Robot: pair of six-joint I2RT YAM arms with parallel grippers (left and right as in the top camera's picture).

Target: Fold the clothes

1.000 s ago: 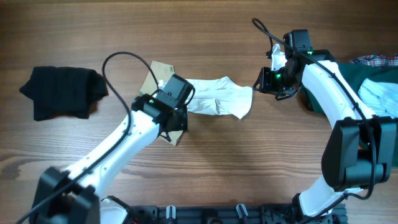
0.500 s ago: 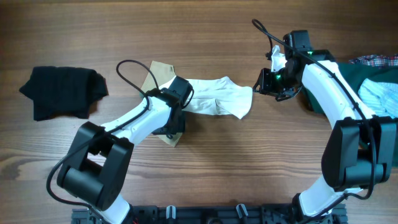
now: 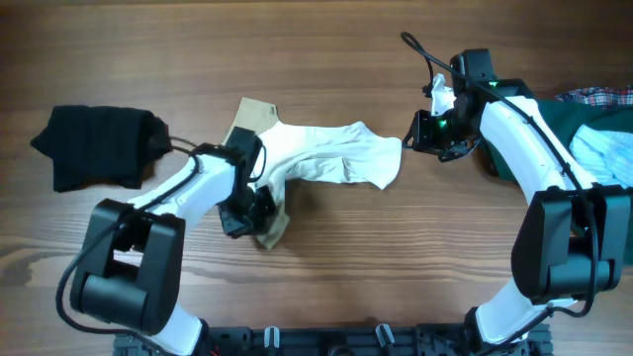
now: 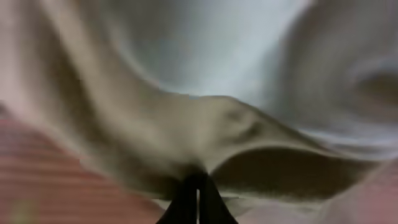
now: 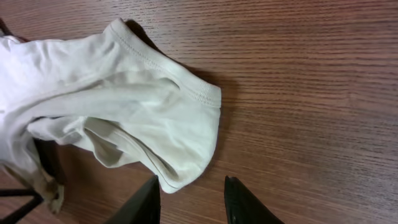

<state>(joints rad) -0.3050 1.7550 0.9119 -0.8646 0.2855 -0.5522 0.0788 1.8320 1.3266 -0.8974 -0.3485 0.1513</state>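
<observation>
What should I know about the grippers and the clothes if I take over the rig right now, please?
Left gripper: shut on the cream garment, at its left end.
Right gripper: open, empty, by its right end.
Black garment: far left, looks folded.
Dark green garment, plaid garment, striped garment: heaped at far right, unfolded.
Left: finish folding the cream one, then the heap.

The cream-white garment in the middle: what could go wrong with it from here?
The left fingers seem pinched on only a thin edge of the cream-white garment, so it may slip free. The right fingers are open beside the far end, holding nothing, so a pull from the left could drag the cloth and bunch it rather than fold it.
</observation>
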